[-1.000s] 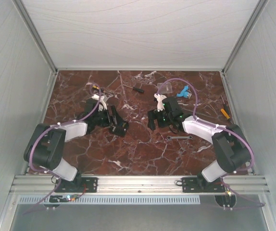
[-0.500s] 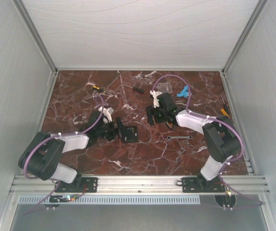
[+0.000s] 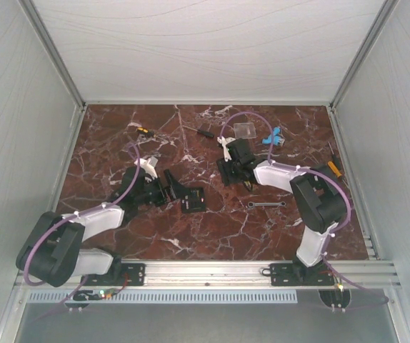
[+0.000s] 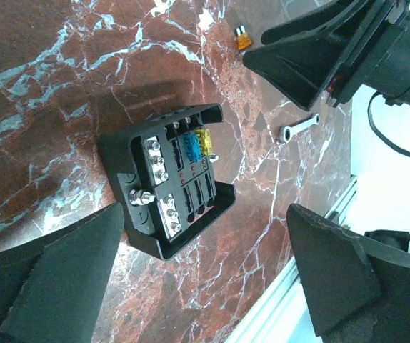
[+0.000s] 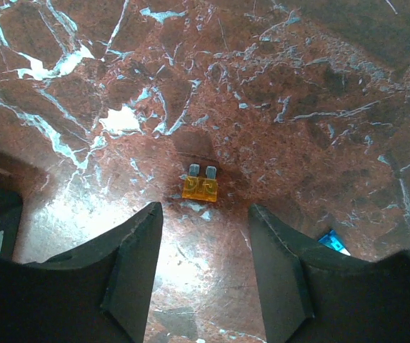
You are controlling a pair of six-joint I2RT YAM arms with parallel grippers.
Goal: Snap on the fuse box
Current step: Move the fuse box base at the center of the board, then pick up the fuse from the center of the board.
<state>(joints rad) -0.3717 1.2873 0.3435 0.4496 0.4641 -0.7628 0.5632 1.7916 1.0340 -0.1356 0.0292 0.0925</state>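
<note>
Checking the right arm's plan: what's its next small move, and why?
Probably ease the right arm's fingers forward and down until they straddle the small orange blade fuse. The fuse lies flat on the red marble table just beyond their tips, not yet between them.

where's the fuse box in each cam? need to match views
Top: fuse box, centre, slightly left.
Left wrist: fuse box, centre-left, face up.
Right wrist: fuse box, partly in view at the left edge.
Landmark: orange fuse in both wrist views; wrench in top and left wrist.
</note>
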